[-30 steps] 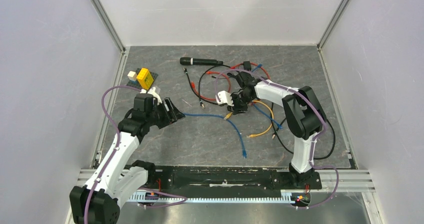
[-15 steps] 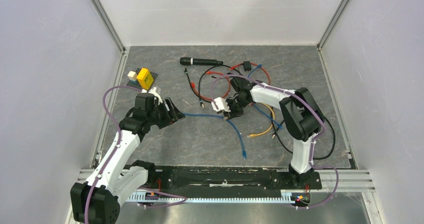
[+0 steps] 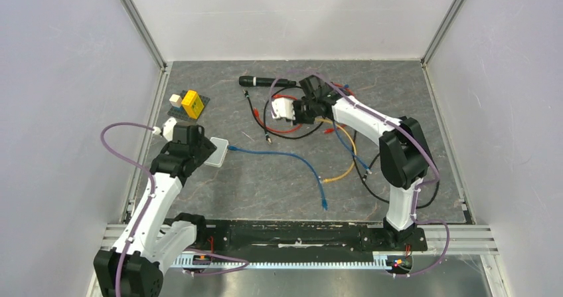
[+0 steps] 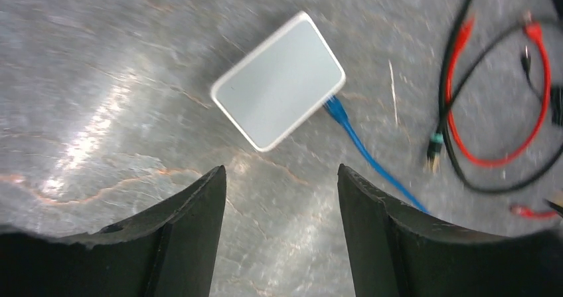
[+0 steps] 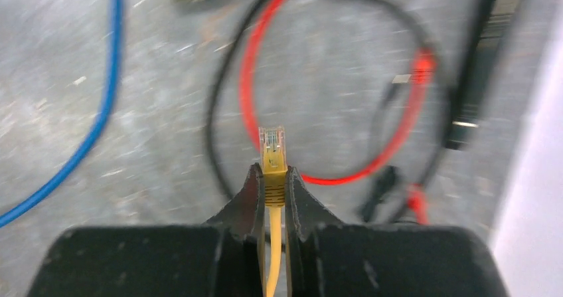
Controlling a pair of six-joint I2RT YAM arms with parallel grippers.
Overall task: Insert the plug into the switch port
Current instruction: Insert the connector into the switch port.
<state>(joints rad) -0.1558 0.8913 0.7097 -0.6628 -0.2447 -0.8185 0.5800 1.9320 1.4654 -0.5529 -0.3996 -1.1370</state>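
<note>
While the left gripper (image 4: 282,177) hangs over the table with its two matte black fingers (image 4: 192,224) spread wide and nothing between them, the switch box (image 4: 279,80) lies flat on the surface just past the tips, upper middle of the left wrist view. It's a smooth, pale grey-white slab with rounded corners and a slightly lighter rim, sitting diagonally. A blue plug (image 4: 336,109) butts right up against its lower-right long edge near the corner, so the switch port there is covered and I can't see the socket itself. The thin blue cable (image 3: 292,156) runs off from it in a lazy curve toward the middle of the top view. Over at the upper middle of that view, the right gripper (image 5: 273,177) has its fingers pressed together on a yellow plug (image 5: 273,152). That's a little clear-tipped connector on a yellow rubbery boot, sticking up beyond the fingertips, with the yellow cord running back between the jaws. It's up off the surface, well apart from the box. Under it there's a glossy red cable (image 5: 252,64) looped in a rough circle and tangled with a black cable (image 5: 219,98). The table (image 3: 279,191) is dark grey, with a marbled, stone-like look and pale veins.
</note>
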